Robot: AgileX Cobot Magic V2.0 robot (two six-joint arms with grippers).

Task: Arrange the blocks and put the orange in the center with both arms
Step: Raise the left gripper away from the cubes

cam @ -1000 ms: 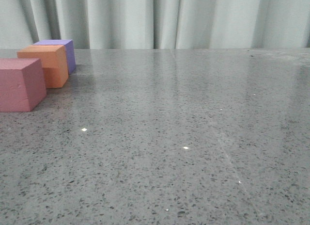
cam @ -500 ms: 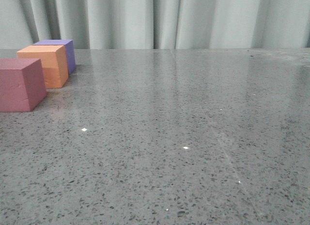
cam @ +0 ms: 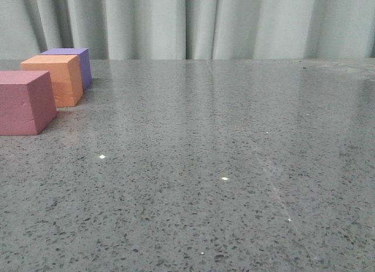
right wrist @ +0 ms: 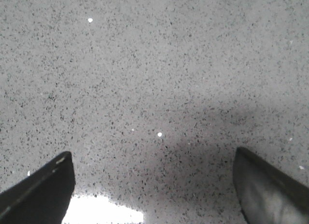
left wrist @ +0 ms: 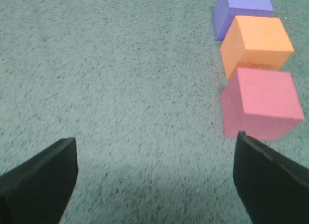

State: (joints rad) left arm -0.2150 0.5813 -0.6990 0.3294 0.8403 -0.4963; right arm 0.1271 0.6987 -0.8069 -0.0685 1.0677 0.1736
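Note:
Three cubes stand in a row at the far left of the table: the pink-red cube [cam: 24, 102] nearest, the orange cube [cam: 55, 78] behind it, the purple cube [cam: 73, 62] farthest. The left wrist view shows the same row: pink-red cube [left wrist: 263, 103], orange cube [left wrist: 258, 45], purple cube [left wrist: 241, 9]. My left gripper [left wrist: 154, 178] is open and empty above bare table, beside and short of the pink-red cube. My right gripper [right wrist: 154, 185] is open and empty over bare table. Neither gripper shows in the front view.
The speckled grey stone table [cam: 222, 166] stretches to a pale curtain [cam: 205, 23] at the back. A bright light glare [right wrist: 101, 212] lies on the table between the right fingers.
The cubes have stayed in place, apart from a very slight shift of the pink-red cube's view. Nothing else in the front view has moved.

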